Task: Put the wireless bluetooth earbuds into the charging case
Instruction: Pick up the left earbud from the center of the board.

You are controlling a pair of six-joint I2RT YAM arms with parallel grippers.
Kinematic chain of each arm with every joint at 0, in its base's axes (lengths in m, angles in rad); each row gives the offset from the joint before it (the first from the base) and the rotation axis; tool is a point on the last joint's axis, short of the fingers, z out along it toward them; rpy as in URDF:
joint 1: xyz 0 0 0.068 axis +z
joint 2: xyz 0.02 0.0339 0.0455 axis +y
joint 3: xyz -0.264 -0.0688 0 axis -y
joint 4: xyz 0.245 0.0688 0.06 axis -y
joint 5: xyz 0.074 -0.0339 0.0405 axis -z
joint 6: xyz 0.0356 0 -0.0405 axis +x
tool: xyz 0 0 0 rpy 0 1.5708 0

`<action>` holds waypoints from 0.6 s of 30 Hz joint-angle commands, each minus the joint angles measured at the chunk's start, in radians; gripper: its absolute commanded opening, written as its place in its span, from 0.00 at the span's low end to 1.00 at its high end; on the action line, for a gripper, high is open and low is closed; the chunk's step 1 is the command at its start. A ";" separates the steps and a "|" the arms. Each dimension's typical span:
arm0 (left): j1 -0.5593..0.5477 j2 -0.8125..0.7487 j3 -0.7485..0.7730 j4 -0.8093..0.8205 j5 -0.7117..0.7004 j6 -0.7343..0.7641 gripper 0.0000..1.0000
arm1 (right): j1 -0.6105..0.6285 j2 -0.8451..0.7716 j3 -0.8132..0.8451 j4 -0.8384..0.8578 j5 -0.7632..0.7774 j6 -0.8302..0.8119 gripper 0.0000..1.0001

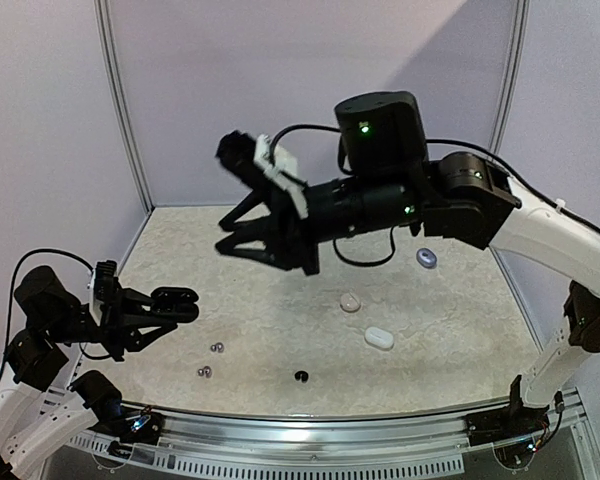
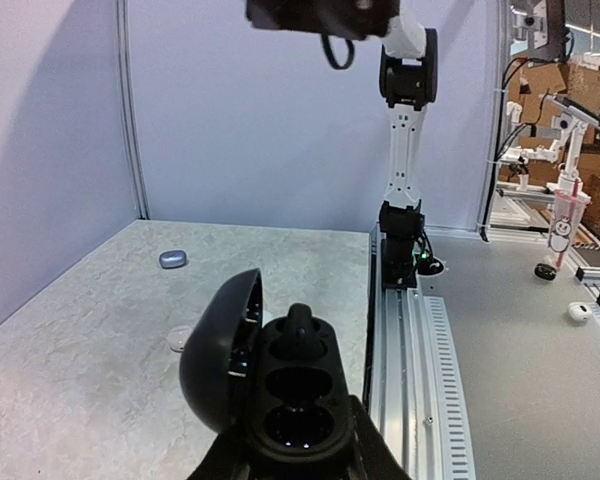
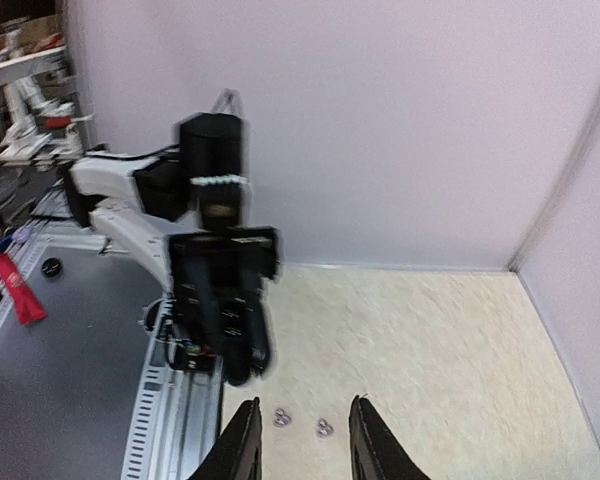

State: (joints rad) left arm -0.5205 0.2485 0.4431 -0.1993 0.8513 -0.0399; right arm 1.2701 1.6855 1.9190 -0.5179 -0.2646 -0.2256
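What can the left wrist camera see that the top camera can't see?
Only the left wrist camera looks inside the open black case: one black earbud sits in a socket, and the two nearer sockets look empty. Only the top camera shows three loose earbuds lying on the table. Both show the left hand holding that case, and the lavender case farther off on the table.

Left pincer (image 1: 185, 305) clamped in midair; right pincer (image 3: 304, 404) raised, parted.
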 commanded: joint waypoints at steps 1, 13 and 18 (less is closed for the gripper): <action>0.008 -0.005 -0.009 0.010 -0.019 -0.009 0.00 | -0.176 0.031 -0.150 -0.027 0.045 0.218 0.28; 0.030 -0.016 -0.008 -0.014 -0.011 0.013 0.00 | -0.220 0.357 -0.262 -0.286 0.052 0.240 0.21; 0.029 -0.018 -0.013 -0.009 -0.006 0.015 0.00 | -0.210 0.396 -0.358 -0.216 -0.015 0.317 0.21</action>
State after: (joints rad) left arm -0.5026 0.2459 0.4431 -0.2005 0.8425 -0.0334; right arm 1.0485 2.0678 1.6047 -0.7738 -0.2199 0.0200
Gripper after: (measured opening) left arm 0.225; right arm 0.211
